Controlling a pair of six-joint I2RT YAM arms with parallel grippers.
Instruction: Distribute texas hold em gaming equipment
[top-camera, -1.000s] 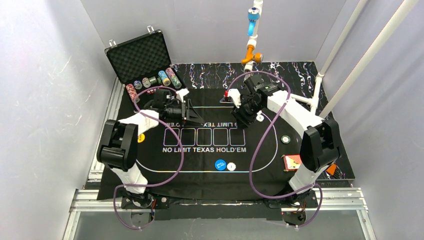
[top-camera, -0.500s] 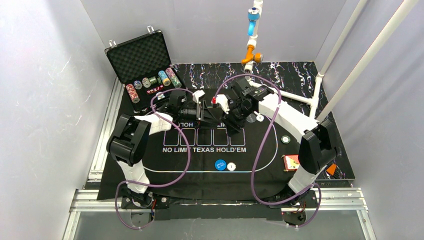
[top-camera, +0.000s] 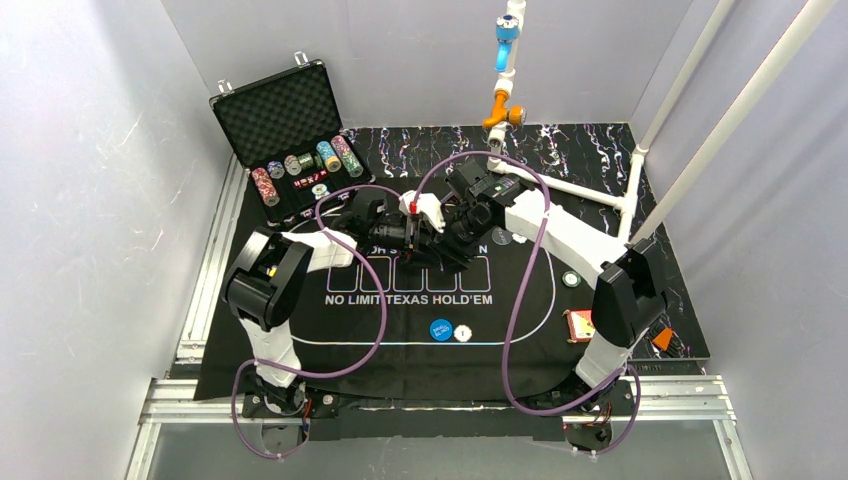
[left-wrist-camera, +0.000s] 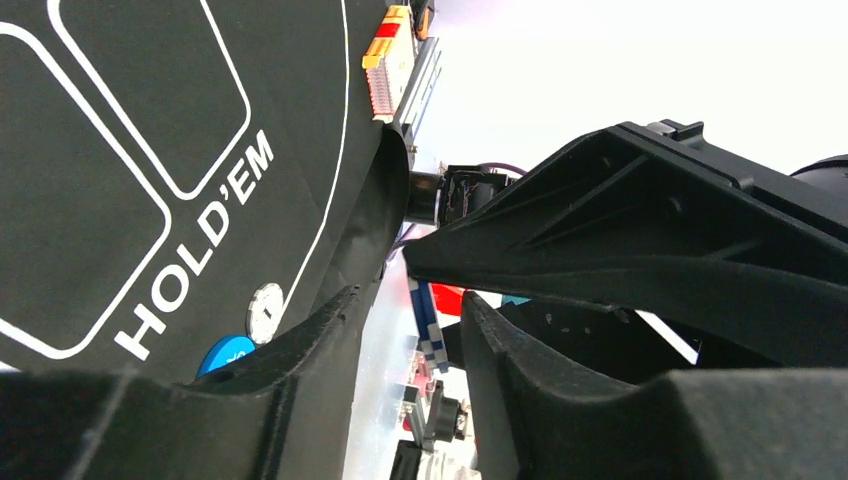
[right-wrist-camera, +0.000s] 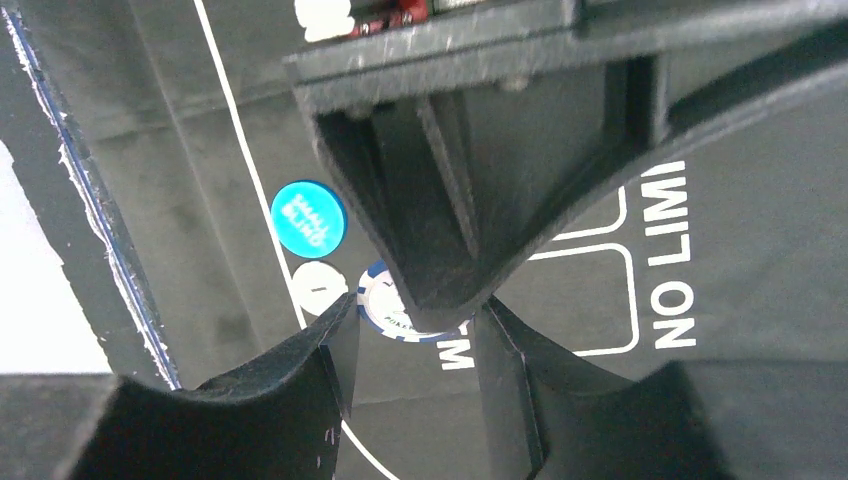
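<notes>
Meeting over the far middle of the mat (top-camera: 520, 300), left gripper (left-wrist-camera: 410, 305) and right gripper (right-wrist-camera: 415, 305) cross fingertips around a striped poker chip (right-wrist-camera: 392, 314), seemingly for a handover. Both jaws stand partly apart. The right one grips the chip.

The mat (top-camera: 330, 330) is matt black felt-like cloth with smooth white print. Beyond the mat, the counter (top-camera: 590, 150) looks glossy and marbled. On the mat, the blue button (right-wrist-camera: 308, 217) is smooth plastic, as is the poker chip (right-wrist-camera: 380, 305). The left hand (left-wrist-camera: 410, 300) and right hand (right-wrist-camera: 415, 305) are matt black plastic.
</notes>
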